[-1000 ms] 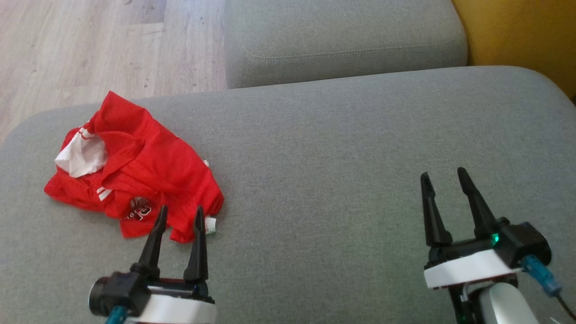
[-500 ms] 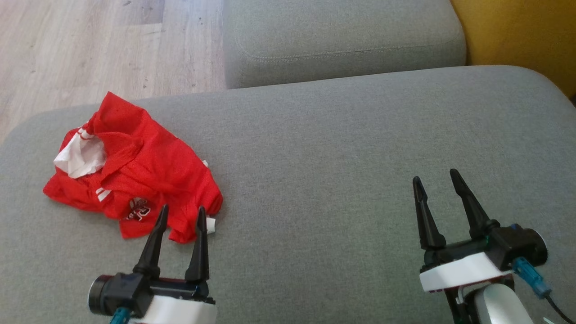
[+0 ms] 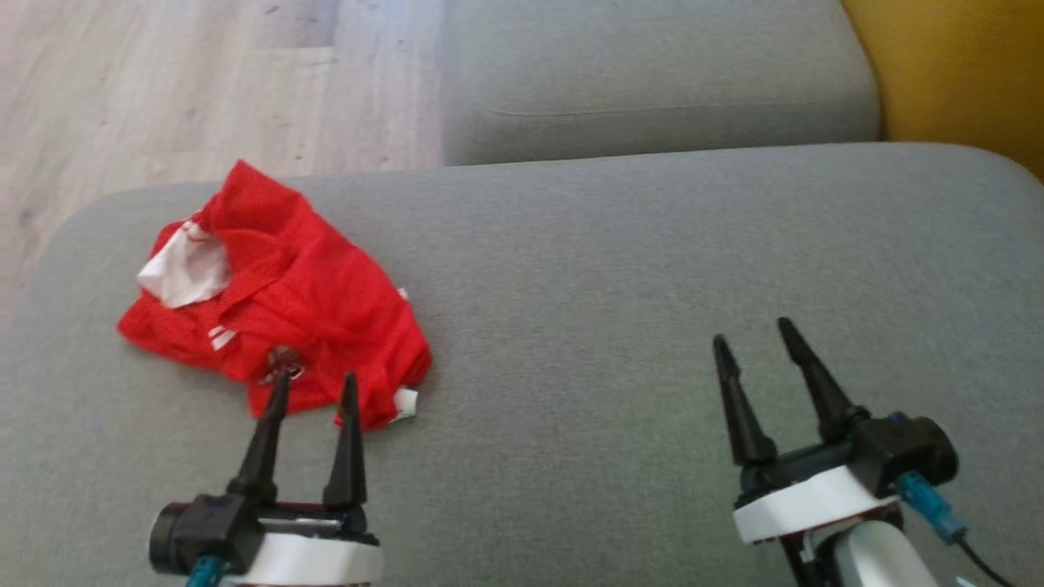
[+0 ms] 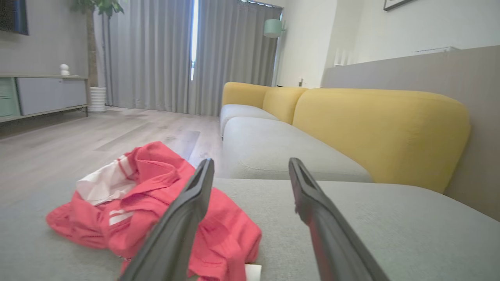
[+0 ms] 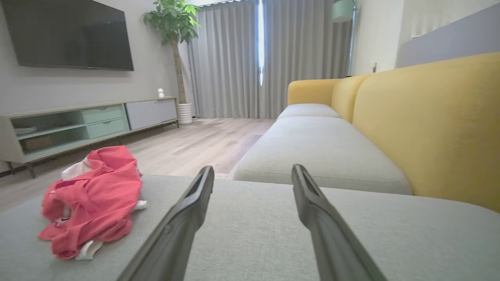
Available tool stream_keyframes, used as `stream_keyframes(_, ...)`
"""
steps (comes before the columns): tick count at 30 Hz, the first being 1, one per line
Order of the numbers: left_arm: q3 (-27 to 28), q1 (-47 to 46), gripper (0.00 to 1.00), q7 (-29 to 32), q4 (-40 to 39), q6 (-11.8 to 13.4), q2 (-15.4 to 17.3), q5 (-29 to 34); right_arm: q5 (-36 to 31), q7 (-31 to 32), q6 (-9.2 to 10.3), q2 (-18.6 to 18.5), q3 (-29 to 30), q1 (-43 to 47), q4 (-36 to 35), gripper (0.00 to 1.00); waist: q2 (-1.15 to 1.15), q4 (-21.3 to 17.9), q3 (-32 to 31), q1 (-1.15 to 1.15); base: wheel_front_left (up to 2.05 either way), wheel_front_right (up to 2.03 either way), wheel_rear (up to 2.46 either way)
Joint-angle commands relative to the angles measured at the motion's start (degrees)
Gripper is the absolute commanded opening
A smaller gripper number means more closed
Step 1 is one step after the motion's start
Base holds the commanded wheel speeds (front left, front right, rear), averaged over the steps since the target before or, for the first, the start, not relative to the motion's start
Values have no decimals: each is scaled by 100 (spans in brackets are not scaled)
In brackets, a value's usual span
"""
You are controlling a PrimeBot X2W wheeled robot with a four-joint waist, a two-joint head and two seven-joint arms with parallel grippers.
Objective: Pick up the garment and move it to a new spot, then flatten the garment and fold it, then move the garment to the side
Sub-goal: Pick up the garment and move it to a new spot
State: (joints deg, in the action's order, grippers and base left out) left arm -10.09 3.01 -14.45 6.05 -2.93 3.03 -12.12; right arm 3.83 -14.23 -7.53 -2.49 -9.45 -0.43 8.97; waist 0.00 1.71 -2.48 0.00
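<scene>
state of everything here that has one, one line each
red garment, crumpled in a heap on the grey cushion, not folded
left gripper, open, empty, fingertips by the garment's near edge
right gripper, open, empty, above bare cushion
curtains, drawn, narrow gap of light
tv, screen dark

Garment [image 3: 310, 302]: red mesh-like fabric with a white patch, short white stripes and a small white label at the near hem. Crumpled in a loose heap, unfolded. Lying on grey seat cushion [image 3: 612, 326], near its far left corner.
</scene>
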Motion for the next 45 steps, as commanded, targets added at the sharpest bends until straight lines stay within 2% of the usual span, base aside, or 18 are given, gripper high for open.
stream_keyframes(1, 277, -183, 100, -55, -184, 52, -14, 13, 60, -77, 4, -39, -249, -107, -157, 100, 0, 196, -52, 0, 0, 0, 0)
stream_keyframes(12, 501, 41, 100, -55, -254, 108, -15, 130, 271, -77, 4, -39, -718, 26, -110, 100, 0, 956, -239, 0, 0, 0, 0)
stream_keyframes(25, 673, 242, 100, -55, -321, 88, -15, 183, 465, -77, 4, -39, -957, 165, -91, 100, 0, 1501, -426, 0, 0, 0, 0)
stream_keyframes(32, 769, 221, 100, -55, -348, 10, -15, 273, 483, -77, 4, -39, -1007, 156, -92, 100, 0, 1440, -404, 0, 0, 0, 0)
stream_keyframes(36, 774, -58, 100, -55, -178, -159, 39, 364, 439, -77, 4, -39, -943, 117, -99, 100, 0, 1278, -257, 0, 0, 0, 0)
stream_keyframes(41, 583, -991, 100, 38, 503, -349, 428, 450, 358, -77, 4, -39, -826, 19, -177, 100, 0, 1015, 79, 0, 0, 0, 0)
stream_keyframes(45, 406, -2231, 100, 733, 1133, -428, 826, 255, 268, -77, 4, -39, -691, -183, -296, 100, 0, 787, 587, 0, 0, 0, 0)
